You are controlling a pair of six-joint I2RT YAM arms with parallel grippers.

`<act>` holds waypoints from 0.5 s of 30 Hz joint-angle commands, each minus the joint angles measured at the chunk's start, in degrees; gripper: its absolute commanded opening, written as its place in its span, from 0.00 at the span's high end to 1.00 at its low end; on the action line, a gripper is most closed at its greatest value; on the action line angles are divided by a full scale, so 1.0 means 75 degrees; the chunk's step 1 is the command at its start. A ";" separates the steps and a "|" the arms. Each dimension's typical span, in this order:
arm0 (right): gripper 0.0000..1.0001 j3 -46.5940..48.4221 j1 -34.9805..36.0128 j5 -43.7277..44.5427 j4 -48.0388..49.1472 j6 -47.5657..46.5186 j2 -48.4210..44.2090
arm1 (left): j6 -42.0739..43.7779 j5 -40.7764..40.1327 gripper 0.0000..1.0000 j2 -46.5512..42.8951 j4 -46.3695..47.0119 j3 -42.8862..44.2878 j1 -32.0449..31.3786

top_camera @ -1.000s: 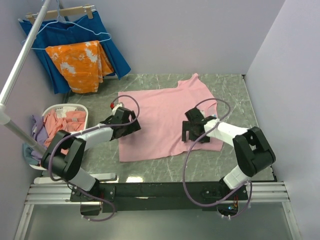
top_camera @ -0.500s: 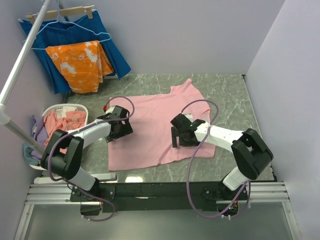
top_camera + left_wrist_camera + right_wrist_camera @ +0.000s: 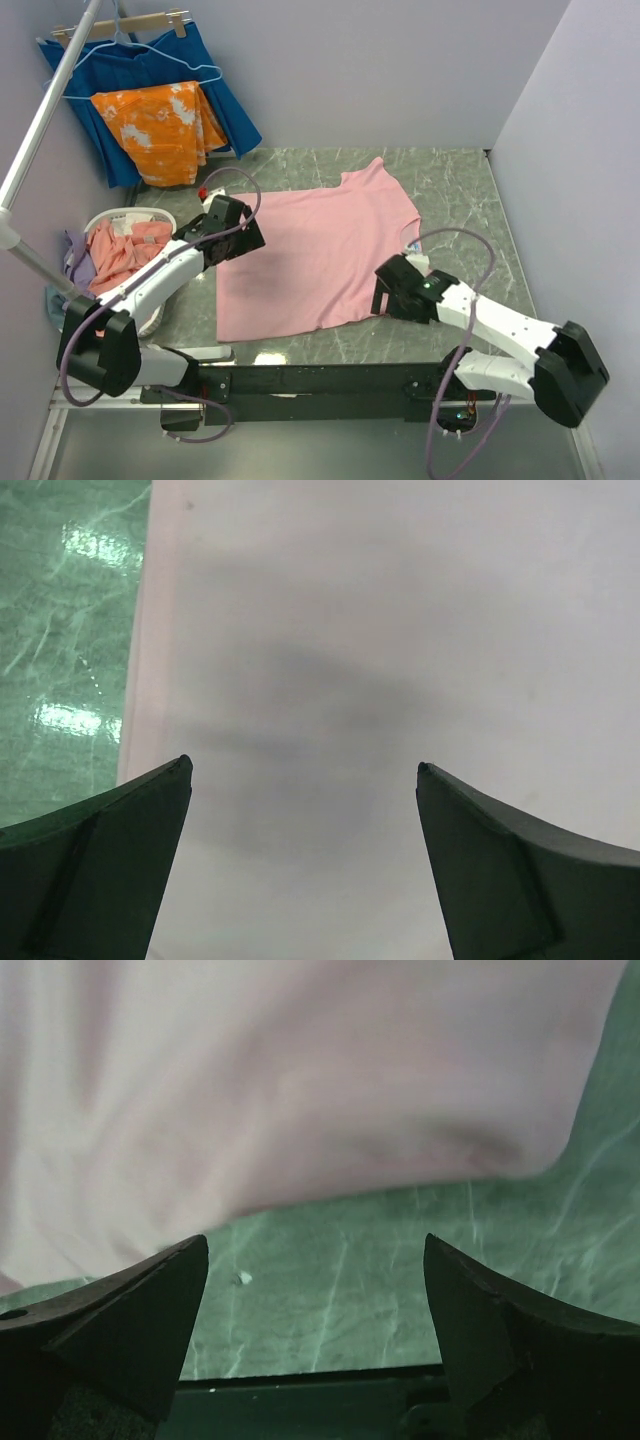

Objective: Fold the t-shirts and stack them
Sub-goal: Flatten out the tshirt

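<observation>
A light pink t-shirt (image 3: pixel 315 250) lies spread flat on the green marble table (image 3: pixel 460 190), neck toward the right. My left gripper (image 3: pixel 243 240) hovers open over the shirt's left edge; in the left wrist view the open gripper (image 3: pixel 303 770) has only pale cloth (image 3: pixel 400 630) between its fingers. My right gripper (image 3: pixel 388 293) stands open at the shirt's near right corner. In the right wrist view this gripper (image 3: pixel 315 1240) is over bare table, with the shirt's edge (image 3: pixel 300 1080) just beyond it. Salmon-pink and lilac t-shirts (image 3: pixel 125 250) lie heaped in a white basket (image 3: pixel 130 213).
An orange blotched cloth (image 3: pixel 165 130) and a dark blue pleated cloth (image 3: pixel 215 85) hang on hangers at the back left. A slanted metal pole (image 3: pixel 40 130) runs along the left side. Walls close in the back and right. The black base rail (image 3: pixel 320 380) borders the near edge.
The pink shirt has slid left across the table. My left gripper moved back and left to the shirt's edge. My right gripper drew back off the cloth to its near right corner.
</observation>
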 commanded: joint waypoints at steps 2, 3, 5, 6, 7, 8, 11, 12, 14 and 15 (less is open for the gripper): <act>0.08 -0.0787 -0.0016 -0.0465 0.0436 0.2130 -0.1117 | 0.0256 0.0401 0.01 -0.0594 -0.0112 0.0282 -0.0088; 0.09 -0.0800 -0.0016 -0.0302 0.0414 0.2456 -0.1188 | 0.0279 0.0424 0.00 -0.0629 -0.0136 0.0294 -0.0100; 0.08 -0.0917 -0.0063 -0.0056 0.0484 0.2681 -0.1317 | 0.0326 0.0436 0.01 -0.0700 -0.0206 0.0294 -0.0100; 0.08 -0.0964 -0.0098 -0.0043 0.0577 0.2810 -0.1352 | 0.0349 0.0460 0.00 -0.0723 -0.0206 0.0282 -0.0100; 0.08 -0.1011 -0.0121 -0.0008 0.0648 0.2904 -0.1353 | 0.0373 0.0471 0.01 -0.0770 -0.0206 0.0259 -0.0100; 0.08 -0.1104 -0.0156 -0.0008 0.0765 0.2986 -0.1306 | 0.0408 0.0460 0.01 -0.0794 -0.0206 0.0212 -0.0100; 0.09 -0.1315 -0.0297 -0.0055 0.1115 0.3128 -0.1107 | 0.0432 0.0437 0.01 -0.0806 -0.0264 0.0212 -0.0111; 0.09 -0.1374 -0.0344 -0.0113 0.1233 0.3139 -0.1049 | 0.0432 0.0448 0.01 -0.0794 -0.0276 0.0212 -0.0100; 0.09 -0.1526 -0.0449 -0.0183 0.1514 0.3175 -0.0884 | 0.0408 0.0448 0.01 -0.0829 -0.0265 0.0212 -0.0111; 0.09 -0.1562 -0.0473 -0.0253 0.1597 0.3186 -0.0826 | 0.0408 0.0448 0.01 -0.0841 -0.0265 0.0223 -0.0111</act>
